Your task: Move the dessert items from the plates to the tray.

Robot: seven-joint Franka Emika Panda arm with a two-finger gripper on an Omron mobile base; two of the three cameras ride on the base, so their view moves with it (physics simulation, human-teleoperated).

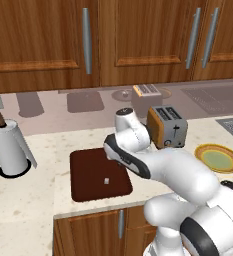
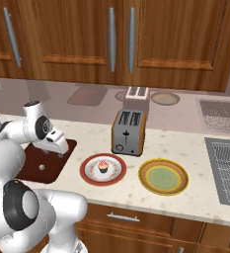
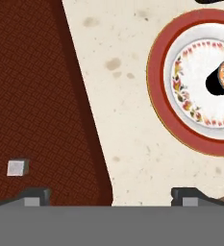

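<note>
one pale cube (image 3: 16,167) on woven-textured brown tray (image 3: 41,96)

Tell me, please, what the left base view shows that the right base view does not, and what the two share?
Left base view alone: a paper towel roll standing on the counter left of the tray.

Right base view alone: the cupcake sitting on the red-rimmed plate, and a sink at the right.

Both: the dark tray with the small pale cube lying on it, the toaster, the yellow-green plate with nothing on it, and the wooden cabinets.
</note>
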